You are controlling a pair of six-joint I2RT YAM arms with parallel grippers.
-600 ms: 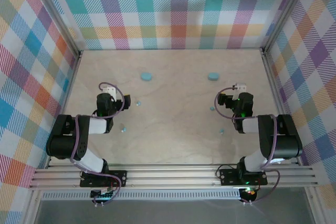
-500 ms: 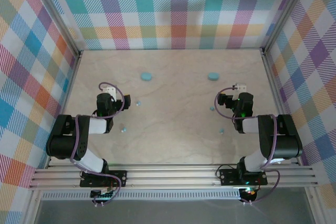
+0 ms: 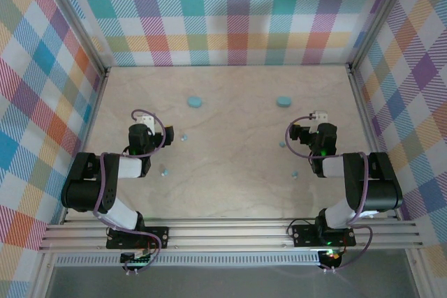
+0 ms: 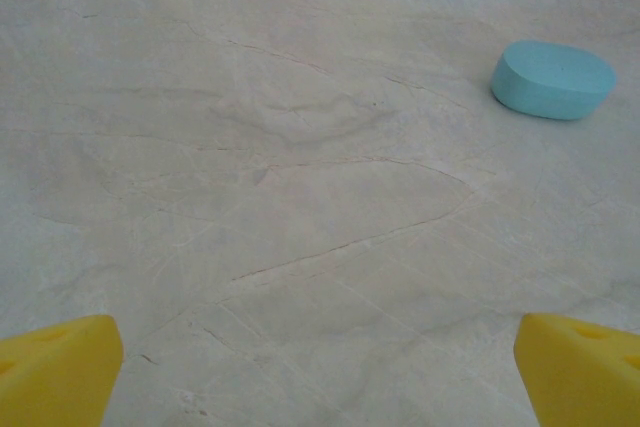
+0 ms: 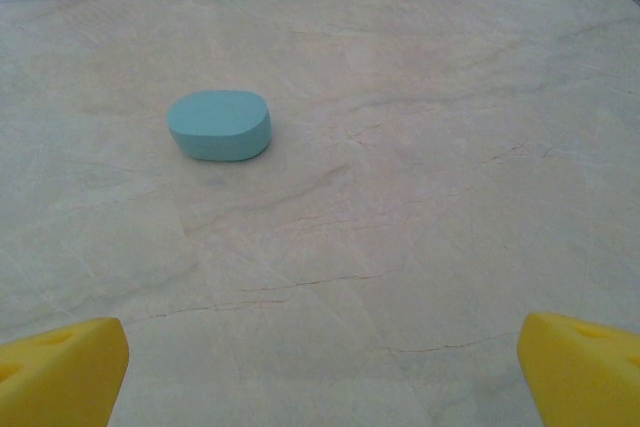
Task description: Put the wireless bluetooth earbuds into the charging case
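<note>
Two closed light-blue oval charging cases lie on the table, one at back left [image 3: 195, 102] and one at back right [image 3: 283, 101]. Tiny pale teal earbuds lie apart: one [image 3: 184, 137] and another [image 3: 163, 171] by the left arm, one [image 3: 282, 144] and another [image 3: 295, 175] by the right arm. My left gripper [image 3: 143, 123] is open; its wrist view has a case [image 4: 553, 79] far ahead to the right and bare table between the yellow fingertips [image 4: 55, 367]. My right gripper [image 3: 318, 125] is open too, with a case [image 5: 219, 125] ahead to the left of it.
The pale marbled table [image 3: 230, 186] is boxed in by plaid walls [image 3: 230, 12] at the back and both sides. An aluminium rail [image 3: 230, 232] with both arm bases runs along the near edge.
</note>
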